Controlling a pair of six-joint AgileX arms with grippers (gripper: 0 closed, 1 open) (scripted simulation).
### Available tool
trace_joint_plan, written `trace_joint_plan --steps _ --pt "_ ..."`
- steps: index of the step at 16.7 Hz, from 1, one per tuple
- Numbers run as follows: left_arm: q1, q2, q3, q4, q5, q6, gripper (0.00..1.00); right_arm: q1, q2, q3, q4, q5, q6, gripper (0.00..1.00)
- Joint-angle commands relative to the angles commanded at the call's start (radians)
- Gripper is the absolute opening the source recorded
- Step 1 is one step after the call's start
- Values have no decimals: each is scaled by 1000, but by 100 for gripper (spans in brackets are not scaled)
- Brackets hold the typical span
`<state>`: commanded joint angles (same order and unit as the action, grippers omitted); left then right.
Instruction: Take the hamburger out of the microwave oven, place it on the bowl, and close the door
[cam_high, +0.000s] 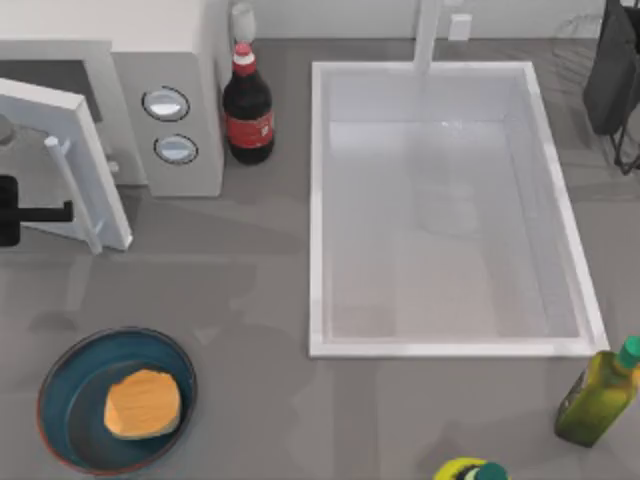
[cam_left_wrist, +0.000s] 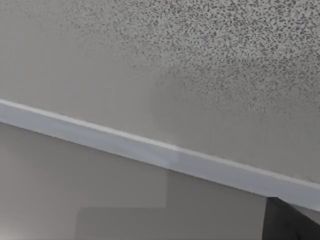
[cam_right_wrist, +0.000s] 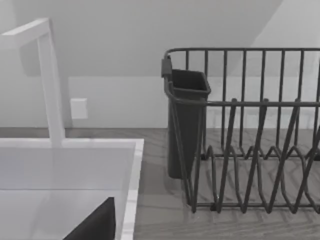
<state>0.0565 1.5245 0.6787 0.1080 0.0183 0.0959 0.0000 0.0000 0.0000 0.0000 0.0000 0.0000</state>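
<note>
Hamburger (cam_high: 142, 402): sits in the bowl (cam_high: 60, 385) at the near left of the table, a little right of the bowl's centre; judged from this, the placing step is done.
Bowl: stands well apart from the microwave, with bare table between them, so the door has room to swing.
Left gripper (cam_high: 40, 212): a dark part of it juts in at the top view's left edge, just beside the door's outer face below the handle; likely placed there to push the panel shut. Whether its fingers are spread or closed I cannot tell, and nothing is seen in its hold.
Door (cam_high: 62, 165): stands ajar, angled out from the microwave front, its handle (cam_high: 72, 190) facing the table; closing looks like the step left.
Microwave oven (cam_high: 165, 100): at the far left, dials facing up in the top view.
Cola bottle (cam_high: 248, 112): just beside the microwave's right side.
Sink (cam_high: 318, 200): fills the middle and right.
Right arm (cam_high: 615, 75): parked at the far right by the dish rack (cam_right_wrist: 250, 130); its finger state cannot be told.
</note>
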Motion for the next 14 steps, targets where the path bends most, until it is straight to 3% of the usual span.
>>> trace_joint_plan --steps 4,10,14 --pt "1 35 38 -4 -2 -1 0 0 0 0 0 0 0 100" --pt "-16 307 324 -14 -11 -11 0 0 0 0 0 0 0 100" --pt "-22 369 389 -17 -15 -14 0 0 0 0 0 0 0 100"
